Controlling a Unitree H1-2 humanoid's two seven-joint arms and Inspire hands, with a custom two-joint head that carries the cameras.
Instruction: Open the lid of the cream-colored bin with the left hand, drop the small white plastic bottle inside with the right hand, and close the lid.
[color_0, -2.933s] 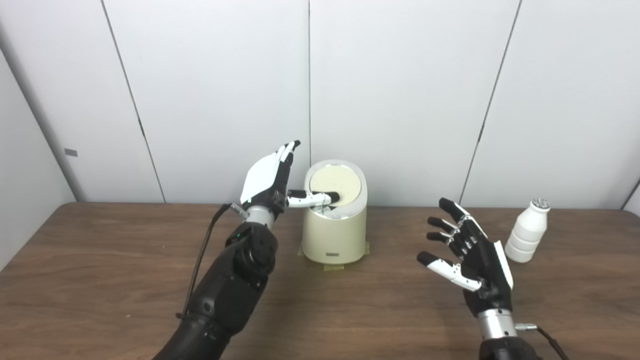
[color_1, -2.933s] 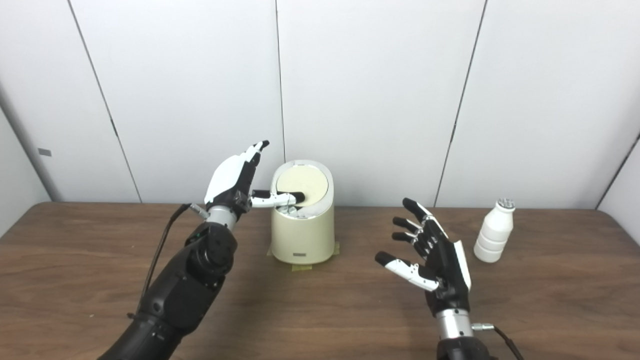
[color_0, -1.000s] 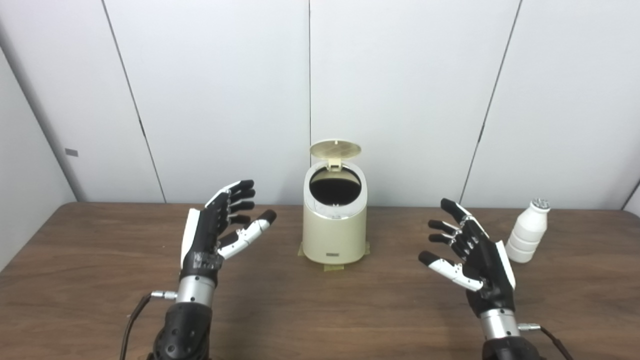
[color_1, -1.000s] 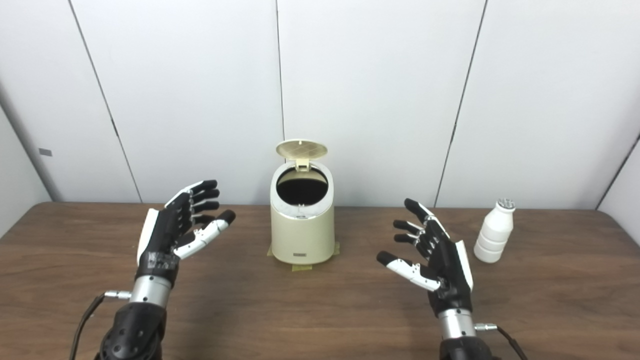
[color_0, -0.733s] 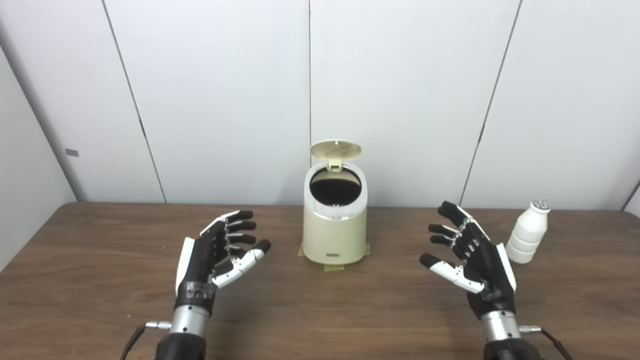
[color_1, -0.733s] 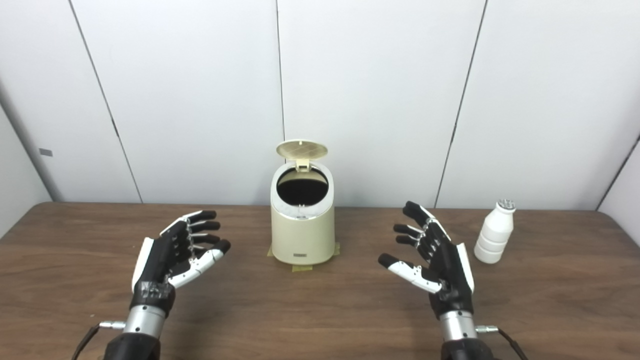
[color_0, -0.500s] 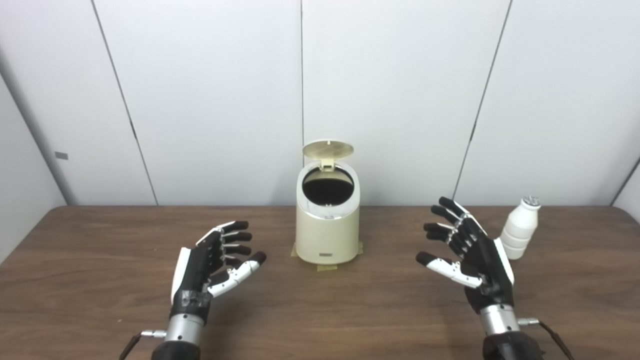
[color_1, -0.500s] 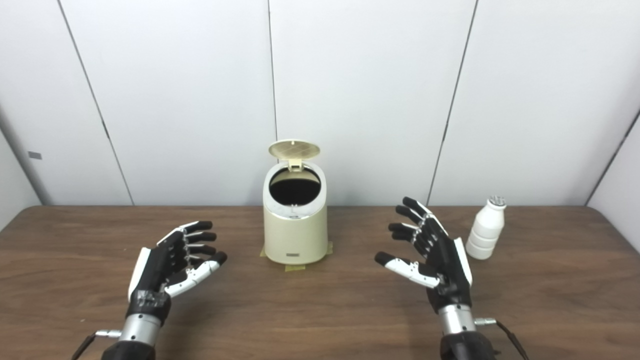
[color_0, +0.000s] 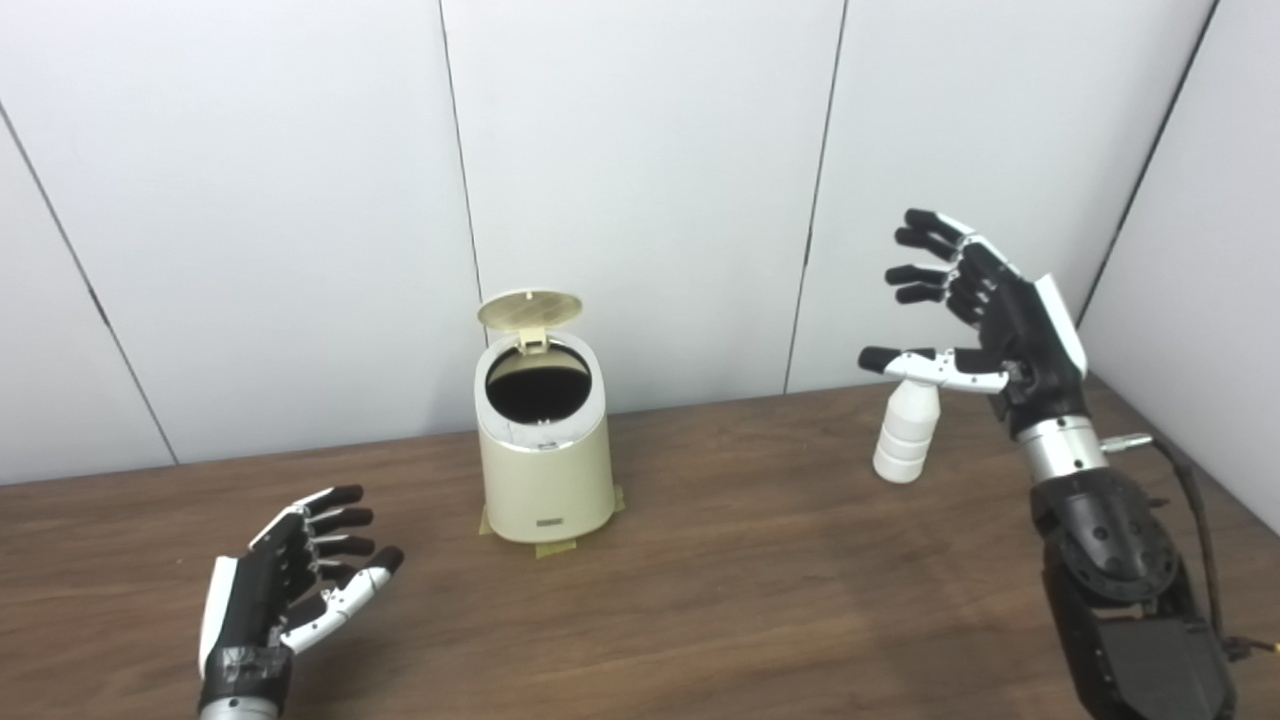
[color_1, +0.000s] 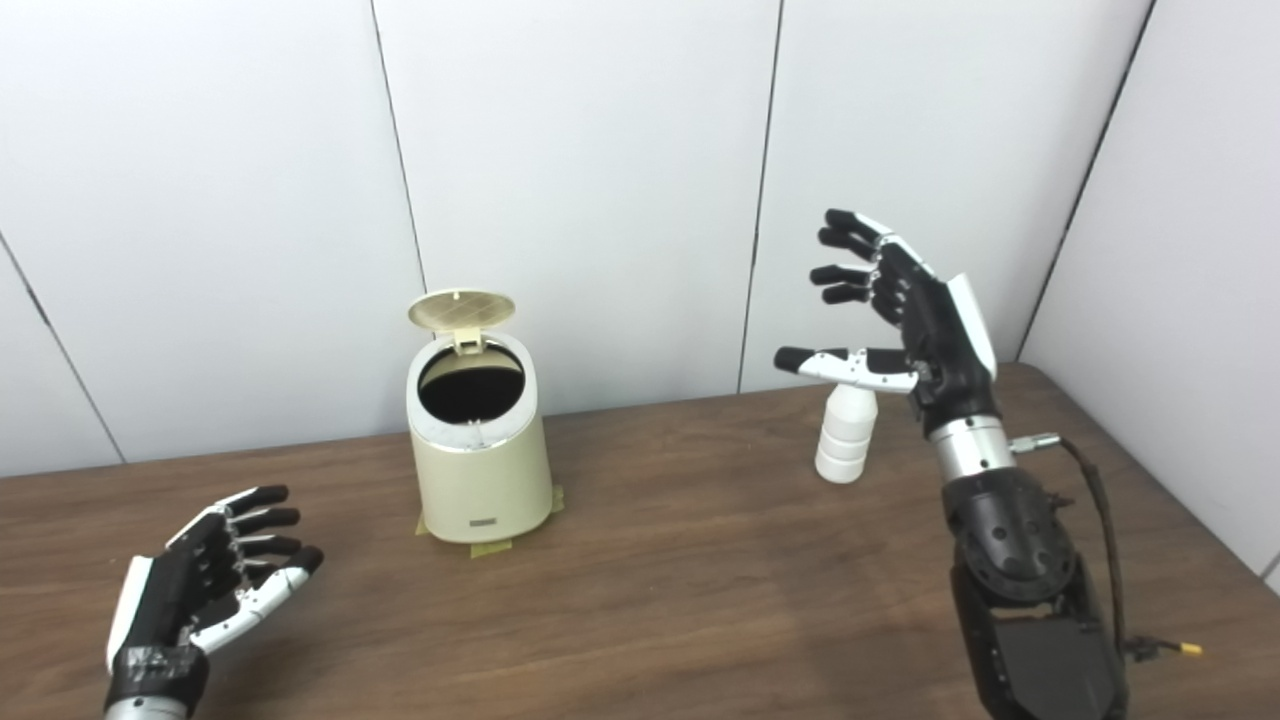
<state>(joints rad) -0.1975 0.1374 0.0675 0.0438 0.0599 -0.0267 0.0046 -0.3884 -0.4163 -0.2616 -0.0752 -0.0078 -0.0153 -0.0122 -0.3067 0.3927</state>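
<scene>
The cream-colored bin (color_0: 545, 470) stands on the brown table (color_0: 720, 580) with its round lid (color_0: 530, 309) flipped up at the back, showing the dark opening. The small white plastic bottle (color_0: 905, 440) stands upright to the right of the bin. My right hand (color_0: 985, 310) is open, raised above and just right of the bottle, its thumb across the bottle's top in the picture; I cannot tell if it touches. My left hand (color_0: 290, 585) is open and empty, low at the front left, well away from the bin.
White wall panels (color_0: 640, 180) stand behind the table and a side wall (color_0: 1200, 270) closes in at the right, near the right arm. Strips of tape (color_0: 555, 548) show under the bin's base. A cable (color_0: 1195, 500) hangs from the right wrist.
The camera has turned to the right. My right hand has risen from the table and reached over the bottle. My left hand has dropped back toward the front left. The lid stays open.
</scene>
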